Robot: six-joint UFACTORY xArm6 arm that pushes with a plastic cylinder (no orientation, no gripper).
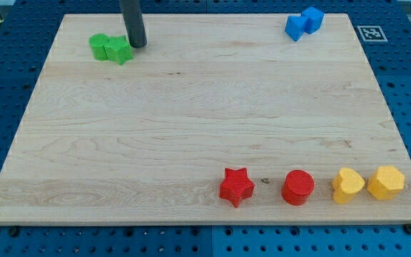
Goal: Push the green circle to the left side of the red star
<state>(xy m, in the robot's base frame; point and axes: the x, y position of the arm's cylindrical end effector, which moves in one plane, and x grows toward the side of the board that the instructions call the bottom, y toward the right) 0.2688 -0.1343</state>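
At view's top left: my tip (138, 44) just right of green blocks (110, 48) | red star (236, 186) bottom | no hand shows

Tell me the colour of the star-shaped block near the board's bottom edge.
Red. The red star shows clearly in the camera view, just left of the red circle.

You are looking at my tip (138, 44) resting just right of the green star block (120, 50), which is touching the green circle block (100, 46) near the top left of the pale wooden counter (191, 107). The red star block (236, 186) is sitting well apart, near the view's bottom, beside the red cylinder block (298, 187).
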